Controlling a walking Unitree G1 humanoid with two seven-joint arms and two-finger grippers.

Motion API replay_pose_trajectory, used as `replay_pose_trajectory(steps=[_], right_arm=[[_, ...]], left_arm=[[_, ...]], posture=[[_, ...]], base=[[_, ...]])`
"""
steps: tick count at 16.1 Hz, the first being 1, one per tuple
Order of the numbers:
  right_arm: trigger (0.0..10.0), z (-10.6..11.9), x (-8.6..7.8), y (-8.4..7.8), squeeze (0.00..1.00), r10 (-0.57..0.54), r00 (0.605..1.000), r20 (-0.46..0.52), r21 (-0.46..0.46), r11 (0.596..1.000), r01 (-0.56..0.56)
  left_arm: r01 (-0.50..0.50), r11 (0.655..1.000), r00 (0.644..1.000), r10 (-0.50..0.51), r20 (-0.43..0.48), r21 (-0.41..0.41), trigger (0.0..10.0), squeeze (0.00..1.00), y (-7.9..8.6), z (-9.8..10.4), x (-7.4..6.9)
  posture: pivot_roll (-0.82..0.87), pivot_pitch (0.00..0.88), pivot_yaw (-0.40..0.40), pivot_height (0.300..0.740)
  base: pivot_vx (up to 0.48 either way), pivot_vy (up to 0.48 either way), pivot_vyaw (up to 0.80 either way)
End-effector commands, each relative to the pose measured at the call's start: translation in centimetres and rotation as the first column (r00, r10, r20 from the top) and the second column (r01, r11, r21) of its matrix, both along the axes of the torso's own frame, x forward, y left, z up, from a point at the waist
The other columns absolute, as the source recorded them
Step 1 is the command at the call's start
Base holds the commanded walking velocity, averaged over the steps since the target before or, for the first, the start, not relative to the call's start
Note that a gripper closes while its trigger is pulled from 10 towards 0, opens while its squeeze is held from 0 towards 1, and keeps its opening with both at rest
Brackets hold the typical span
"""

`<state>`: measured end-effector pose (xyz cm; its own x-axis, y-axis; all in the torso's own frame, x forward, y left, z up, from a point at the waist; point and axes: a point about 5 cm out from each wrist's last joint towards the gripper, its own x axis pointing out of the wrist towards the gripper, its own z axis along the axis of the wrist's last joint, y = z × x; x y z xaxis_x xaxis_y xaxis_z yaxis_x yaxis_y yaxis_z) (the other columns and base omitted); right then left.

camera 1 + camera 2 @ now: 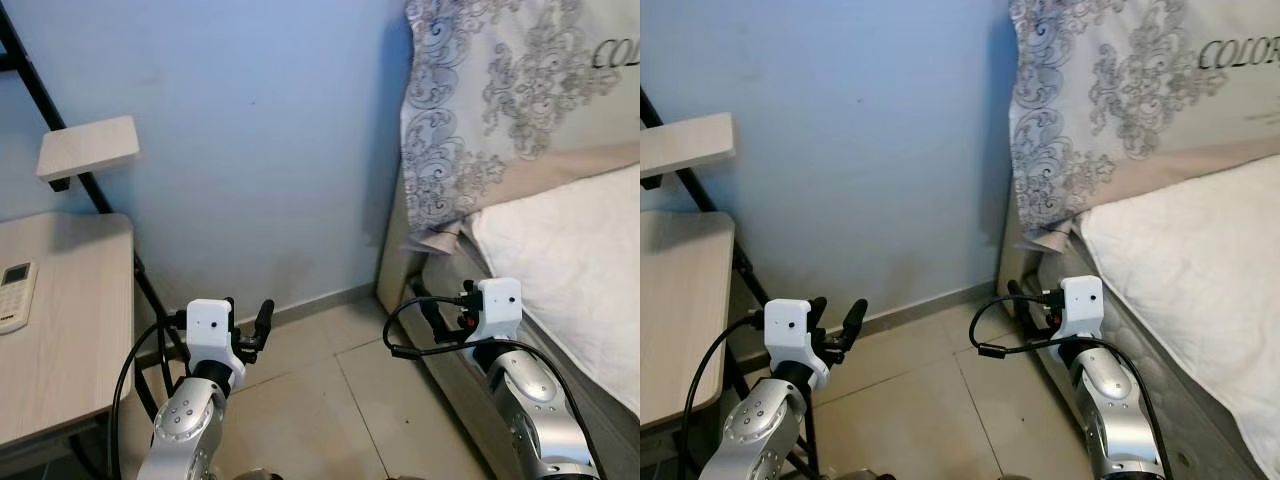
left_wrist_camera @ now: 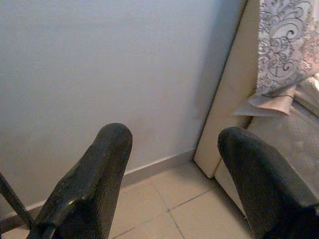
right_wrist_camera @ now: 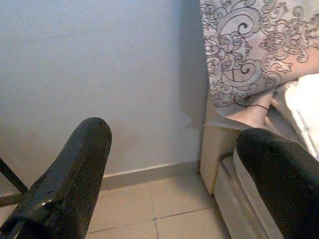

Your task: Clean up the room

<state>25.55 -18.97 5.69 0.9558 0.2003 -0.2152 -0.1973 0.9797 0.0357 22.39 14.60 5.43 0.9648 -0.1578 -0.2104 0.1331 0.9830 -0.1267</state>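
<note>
Currently both grippers, left gripper (image 2: 172,164) and right gripper (image 3: 172,164), are held spread and empty over tiled floor (image 1: 340,400). A remote control (image 1: 14,294) lies at the desk (image 1: 80,330) left edge; turning toward it is advised.

I count two grippers: the left gripper (image 1: 248,322) and the right gripper (image 1: 432,310), each with two black fingers spread apart. One remote control (image 1: 15,296) lies on one wooden table (image 1: 75,340). One small shelf (image 1: 88,147) is above it. One patterned pillow (image 1: 500,90), one white mattress (image 1: 575,260), I think.
</note>
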Motion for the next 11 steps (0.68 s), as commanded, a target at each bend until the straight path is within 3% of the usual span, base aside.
replay_pose_trajectory(steps=[1, 6, 8, 10, 11], right_arm=[[10.0, 0.0, 0.0, 0.1, 0.00, 0.001, 1.000, -0.006, 0.006, 1.000, -0.001], [10.0, 0.0, 0.0, 0.1, 0.00, 0.001, 1.000, -0.006, 0.006, 1.000, -0.001], [10.0, 1.2, 2.0, 1.8, 0.00, 0.022, 0.999, 0.047, 0.023, 0.999, -0.023], [10.0, 1.0, 1.8, 1.1, 0.00, -0.012, 0.999, 0.038, 0.020, 1.000, 0.011], [10.0, 0.7, 1.6, 0.6, 0.00, -0.034, 0.999, 0.028, 0.017, 0.999, 0.034]], left_arm=[[-0.001, 1.000, 1.000, 0.001, 0.012, 0.007, 10.0, 0.00, 0.0, 0.3, 0.2], [-0.001, 1.000, 1.000, 0.001, 0.012, 0.007, 10.0, 0.00, 0.0, 0.3, 0.2], [-0.057, 0.997, 0.995, 0.053, 0.090, 0.044, 10.0, 0.00, 0.7, 1.8, 2.4], [-0.050, 0.999, 0.996, 0.049, 0.079, 0.020, 10.0, 0.00, 0.6, 1.4, 1.7], [-0.036, 0.999, 0.997, 0.036, 0.066, -0.004, 10.0, 0.00, 0.4, 1.1, 0.7]], posture=[[-0.09, 0.000, 0.055, 0.740], [-0.09, 0.000, 0.055, 0.740], [-0.09, 0.000, 0.062, 0.740], [-0.09, 0.000, 0.061, 0.740], [-0.10, 0.000, 0.063, 0.740]], base=[[0.000, 0.000, 0.00], [0.000, 0.000, 0.00], [0.000, 0.000, -0.58], [0.000, 0.000, -0.53], [0.000, 0.000, -0.52]])
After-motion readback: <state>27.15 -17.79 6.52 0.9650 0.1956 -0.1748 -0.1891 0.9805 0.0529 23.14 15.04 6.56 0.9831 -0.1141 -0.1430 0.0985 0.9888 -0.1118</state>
